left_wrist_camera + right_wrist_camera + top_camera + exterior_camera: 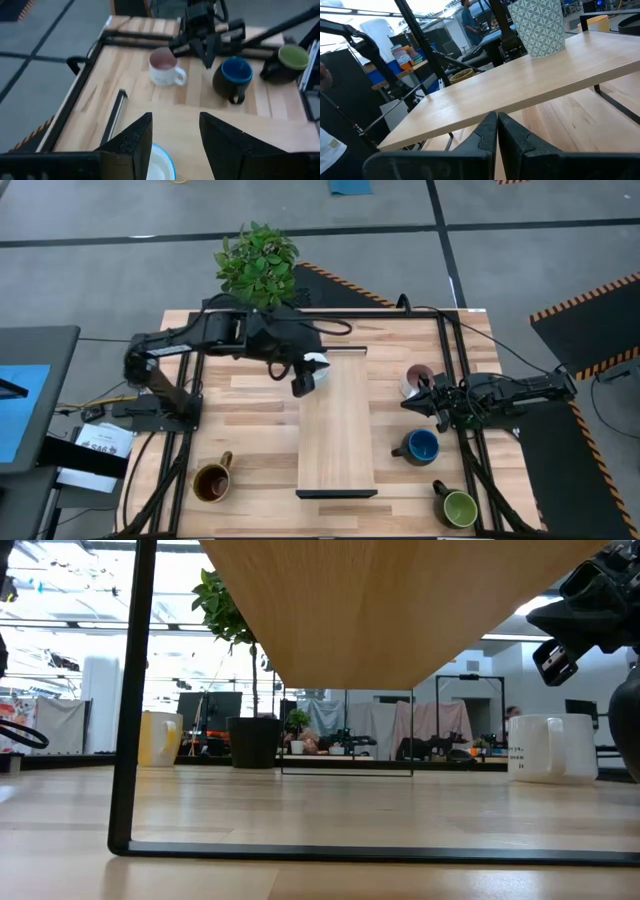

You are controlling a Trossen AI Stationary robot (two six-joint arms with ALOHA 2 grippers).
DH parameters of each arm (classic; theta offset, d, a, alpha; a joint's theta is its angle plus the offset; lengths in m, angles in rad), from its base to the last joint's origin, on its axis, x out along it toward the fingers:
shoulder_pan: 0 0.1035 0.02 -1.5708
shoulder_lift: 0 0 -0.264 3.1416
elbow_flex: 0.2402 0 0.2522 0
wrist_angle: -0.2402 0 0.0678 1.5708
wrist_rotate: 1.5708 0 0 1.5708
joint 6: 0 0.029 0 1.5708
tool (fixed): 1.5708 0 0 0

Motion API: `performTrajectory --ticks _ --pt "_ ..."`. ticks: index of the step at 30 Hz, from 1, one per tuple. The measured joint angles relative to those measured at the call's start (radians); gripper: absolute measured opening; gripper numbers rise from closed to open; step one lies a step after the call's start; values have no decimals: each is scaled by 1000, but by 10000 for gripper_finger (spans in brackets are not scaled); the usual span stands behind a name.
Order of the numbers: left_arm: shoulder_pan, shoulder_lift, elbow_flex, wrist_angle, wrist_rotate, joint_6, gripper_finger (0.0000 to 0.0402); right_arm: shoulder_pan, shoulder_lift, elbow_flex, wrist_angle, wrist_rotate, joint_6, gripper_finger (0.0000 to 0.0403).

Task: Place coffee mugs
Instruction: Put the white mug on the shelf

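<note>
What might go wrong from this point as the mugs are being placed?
1. The left gripper hangs over the white, blue-rimmed mug right at the left edge of the raised wooden shelf; a small nudge could tip it off.
2. The right gripper, shut and empty, sits close between the pinkish mug and the dark blue mug, so a careless move could knock either.
</note>
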Motion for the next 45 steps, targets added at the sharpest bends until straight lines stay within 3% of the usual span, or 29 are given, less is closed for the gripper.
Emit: performTrajectory --ticks 12,18,23,25,31,35,45 --pt "0 -422 -641 596 -17 -68 149 0 0 0 -1 0 0 43" --pt "0 -594 -857 714 -38 -105 149 0 0 0 -1 0 -1 43" --pt "0 -712 -943 722 -71 -107 149 -18 0 0 30 42 7 43" --pt "0 -747 -965 721 -102 -101 149 -26 0 0 144 87 35 43" --pt "5 -819 -1000 716 -177 -74 149 -53 -1 -1 574 391 53 43" --pt "5 -828 -1000 721 -192 -74 149 -89 -2 7 730 528 52 43" --pt "4 -793 -1000 701 -288 -92 149 -180 106 118 707 532 119 43"
